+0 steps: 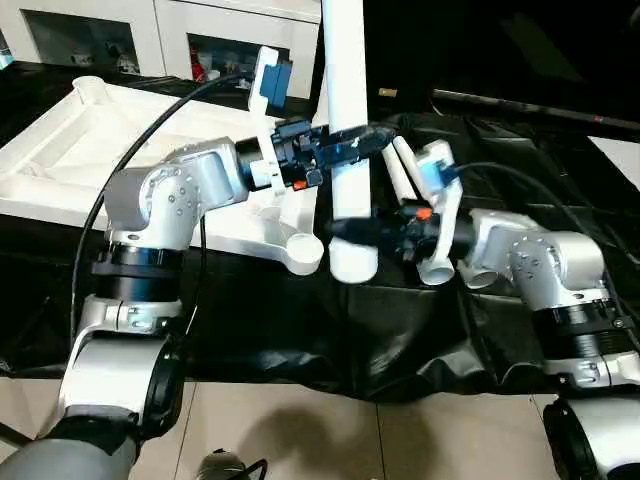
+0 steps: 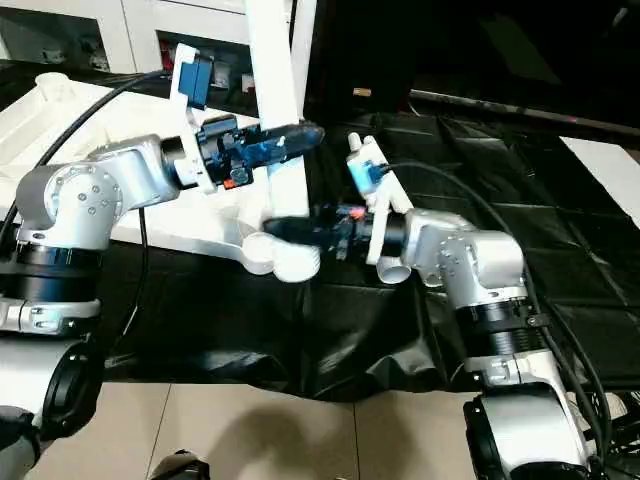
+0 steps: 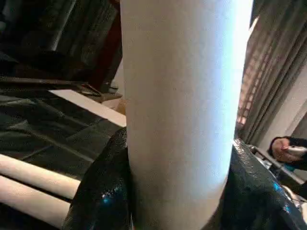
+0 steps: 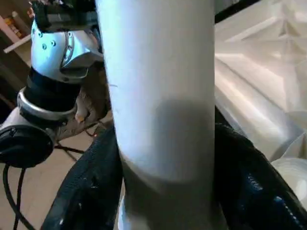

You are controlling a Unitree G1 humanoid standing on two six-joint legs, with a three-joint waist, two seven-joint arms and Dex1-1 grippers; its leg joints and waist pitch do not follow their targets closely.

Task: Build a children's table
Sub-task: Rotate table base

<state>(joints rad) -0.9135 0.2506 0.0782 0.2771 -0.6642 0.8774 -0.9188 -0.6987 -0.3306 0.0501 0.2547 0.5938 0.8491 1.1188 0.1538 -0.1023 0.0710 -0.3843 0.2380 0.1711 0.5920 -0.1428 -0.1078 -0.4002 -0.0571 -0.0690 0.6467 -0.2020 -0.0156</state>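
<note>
Black sheeting drapes the surface (image 1: 560, 200) before white glass-door cabinets (image 1: 120, 30), where both hands, left (image 1: 352, 142) above right (image 1: 350, 230), clasp an upright white tubular plastic leg (image 1: 345, 80), flared end down, beside the ribbed white tabletop (image 1: 90, 140).

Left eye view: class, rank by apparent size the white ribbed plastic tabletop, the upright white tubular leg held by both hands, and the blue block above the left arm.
1. Tabletop
2. Held leg, enlarged by nearness to the camera
3. Blue block

White leg (image 1: 347, 120) upright — tabletop (image 1: 70, 150) inverted behind
</note>
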